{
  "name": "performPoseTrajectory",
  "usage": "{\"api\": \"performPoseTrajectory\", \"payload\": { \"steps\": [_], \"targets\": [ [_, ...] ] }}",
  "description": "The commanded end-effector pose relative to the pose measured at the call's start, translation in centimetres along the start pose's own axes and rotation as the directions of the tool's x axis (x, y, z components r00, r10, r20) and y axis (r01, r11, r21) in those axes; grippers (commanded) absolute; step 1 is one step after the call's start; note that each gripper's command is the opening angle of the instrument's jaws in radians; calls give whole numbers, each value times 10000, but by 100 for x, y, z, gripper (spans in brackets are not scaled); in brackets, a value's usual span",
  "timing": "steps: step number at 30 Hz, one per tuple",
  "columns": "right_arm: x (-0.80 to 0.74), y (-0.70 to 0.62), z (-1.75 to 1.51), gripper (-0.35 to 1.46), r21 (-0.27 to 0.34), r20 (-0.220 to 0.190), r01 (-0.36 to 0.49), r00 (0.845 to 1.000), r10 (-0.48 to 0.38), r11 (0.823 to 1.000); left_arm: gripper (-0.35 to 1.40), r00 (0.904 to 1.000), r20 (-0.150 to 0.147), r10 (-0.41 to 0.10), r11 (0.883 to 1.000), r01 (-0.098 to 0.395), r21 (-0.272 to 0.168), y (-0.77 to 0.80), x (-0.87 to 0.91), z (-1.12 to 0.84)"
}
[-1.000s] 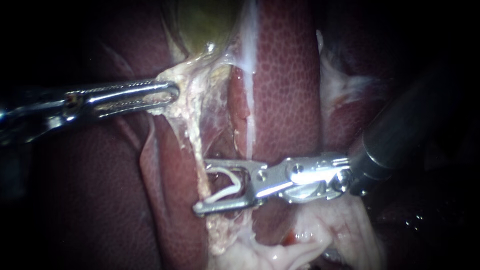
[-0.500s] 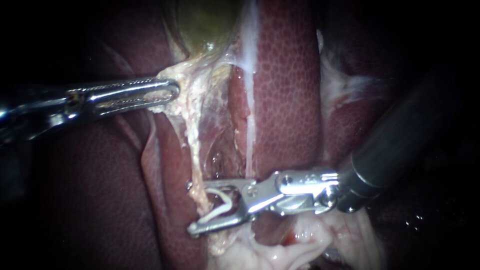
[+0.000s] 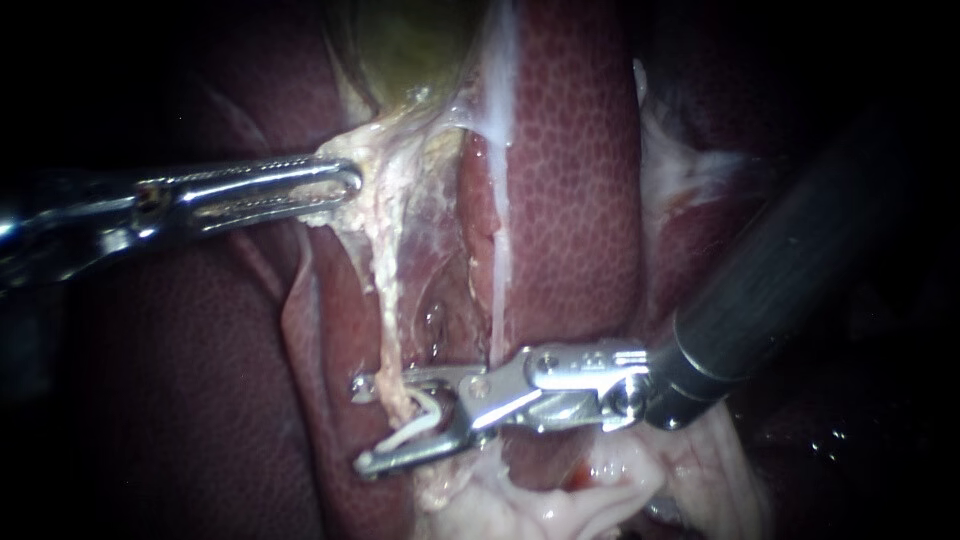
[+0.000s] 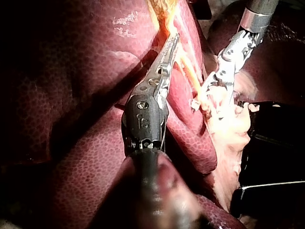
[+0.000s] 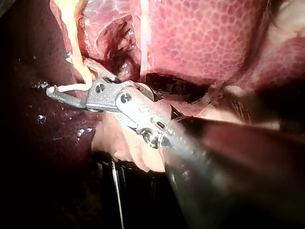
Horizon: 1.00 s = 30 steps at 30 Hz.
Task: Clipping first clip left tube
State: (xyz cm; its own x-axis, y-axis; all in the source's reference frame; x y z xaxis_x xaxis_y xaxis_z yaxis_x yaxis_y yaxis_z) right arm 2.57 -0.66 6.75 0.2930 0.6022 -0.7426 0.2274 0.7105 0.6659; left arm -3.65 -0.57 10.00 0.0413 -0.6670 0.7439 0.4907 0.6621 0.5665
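Observation:
The left tube (image 3: 386,300) runs as a pale, frayed strand from the greenish gallbladder (image 3: 410,45) down over the liver (image 3: 575,150). My left instrument (image 3: 345,183) is shut on the whitish tissue at the strand's top and holds it taut; the left wrist view shows it too (image 4: 170,45). My right instrument (image 3: 358,425) carries a white clip (image 3: 425,420) between its spread jaws. The jaws straddle the left tube low down, one on each side. In the right wrist view the tube passes between the jaws (image 5: 71,78), with the clip (image 5: 71,88) against it.
A thin white band (image 3: 498,200) runs down the liver to the right of the tube. Pale loose fatty tissue (image 3: 600,490) lies under the right instrument's shaft. Dark liver lobes surround the field on both sides.
My right instrument has moved left and lower, so its jaws now reach further past the tube, and the jaws stand a little closer together. The left instrument has held still.

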Motion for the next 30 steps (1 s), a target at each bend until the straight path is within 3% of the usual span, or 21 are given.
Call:
{"api": "performPoseTrajectory", "payload": {
  "steps": [1,15,17,20,25,30],
  "targets": [
    [2,0,0,48,24,-81,-95,9999,96,10000,-35,10000,1,6,10000,-6,-3,0,-1,-1],
    [7,11,-3,38,44,-255,-374,9990,375,9993,-35,10000,5,15,10000,-15,-15,-1,1,0],
    [9,13,-6,20,62,-262,-567,9980,568,9984,-35,10000,5,18,10000,-18,-17,-1,1,0],
    [6,11,-10,-35,103,-252,-1026,9944,1028,9947,-35,10000,7,22,10000,-22,-22,-2,2,0],
    [-1,9,-5,-35,-185,-291,-978,9948,972,9950,-35,10000,8,24,10000,-24,-25,-2,2,1],
    [4,8,-8,-35,-183,-306,-1009,9945,1003,9947,-35,10000,8,24,10000,-24,-27,-2,2,0]
  ]
}}
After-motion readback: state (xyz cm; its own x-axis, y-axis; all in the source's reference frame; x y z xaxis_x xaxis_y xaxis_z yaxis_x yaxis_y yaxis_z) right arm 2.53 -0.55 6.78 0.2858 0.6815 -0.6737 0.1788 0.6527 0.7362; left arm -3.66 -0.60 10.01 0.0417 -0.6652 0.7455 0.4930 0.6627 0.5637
